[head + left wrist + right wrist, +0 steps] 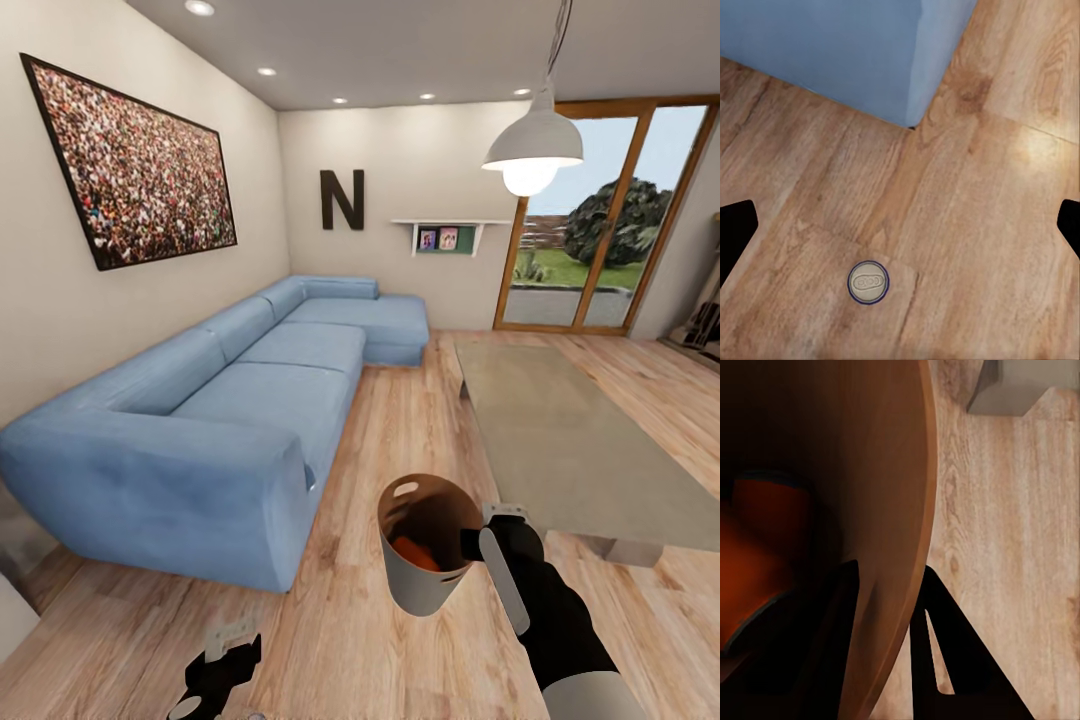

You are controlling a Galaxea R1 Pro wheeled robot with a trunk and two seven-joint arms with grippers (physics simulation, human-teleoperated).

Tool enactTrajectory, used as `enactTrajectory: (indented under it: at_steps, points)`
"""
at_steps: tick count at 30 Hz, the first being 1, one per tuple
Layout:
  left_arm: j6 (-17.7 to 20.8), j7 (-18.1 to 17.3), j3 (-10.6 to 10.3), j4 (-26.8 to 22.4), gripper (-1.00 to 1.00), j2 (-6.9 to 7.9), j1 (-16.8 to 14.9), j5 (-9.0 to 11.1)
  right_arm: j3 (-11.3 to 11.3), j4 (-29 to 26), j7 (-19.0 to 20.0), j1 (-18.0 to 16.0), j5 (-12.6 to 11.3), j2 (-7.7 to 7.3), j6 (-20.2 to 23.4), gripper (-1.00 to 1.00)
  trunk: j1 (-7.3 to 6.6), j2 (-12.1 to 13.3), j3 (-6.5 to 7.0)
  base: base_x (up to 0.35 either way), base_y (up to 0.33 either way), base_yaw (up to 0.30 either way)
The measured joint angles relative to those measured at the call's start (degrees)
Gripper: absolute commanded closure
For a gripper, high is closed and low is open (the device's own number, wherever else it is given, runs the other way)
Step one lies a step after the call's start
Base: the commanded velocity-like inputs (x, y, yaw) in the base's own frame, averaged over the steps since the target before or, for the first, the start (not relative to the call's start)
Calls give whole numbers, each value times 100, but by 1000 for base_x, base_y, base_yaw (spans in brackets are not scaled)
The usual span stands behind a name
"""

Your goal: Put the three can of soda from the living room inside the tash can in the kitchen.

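My right gripper point(478, 545) is shut on the rim of the trash can point(420, 592), holding it above the wood floor with one finger inside and one outside. The bin is pale grey outside and brown inside point(870, 472). Orange soda cans point(415, 552) lie at its bottom, dim in the right wrist view point(757, 547); I cannot tell how many. Another can of soda point(868, 282) stands upright on the floor, showing its round silver top. My left gripper point(900, 229) hangs open above it, low at the bottom left of the head view point(225, 665).
The blue sectional sofa point(220, 400) runs along the left wall, its front corner point(832, 52) close to the can on the floor. The long low grey table point(560, 430) stands to the right, one leg point(1012, 390) near the bin. A strip of floor runs between them.
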Motion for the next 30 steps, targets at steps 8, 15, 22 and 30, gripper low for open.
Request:
enactTrajectory:
  at_steps: [8, 15, 22, 30]
  points:
    - [0, -2, 0, 0, -100, 0, 0, 0, 0, -8, 0, 0, -9, 5, -5, 100, 176, -321, -190, 0, 0, 0]
    - [0, -5, 0, 0, -100, -1, 0, 2, 1, -9, 8, 0, -23, 1, -6, 100, 330, -601, -378, 0, 0, 0]
    - [0, -7, 0, 0, -100, -1, 0, 0, 7, -14, 9, 0, -23, 3, -8, 100, 483, -882, -567, 0, 0, 0]
    - [0, -8, -6, -8, -100, -1, 0, 0, 8, -18, 9, 0, -19, 2, -6, 100, 659, -1203, -783, 0, 0, 0]
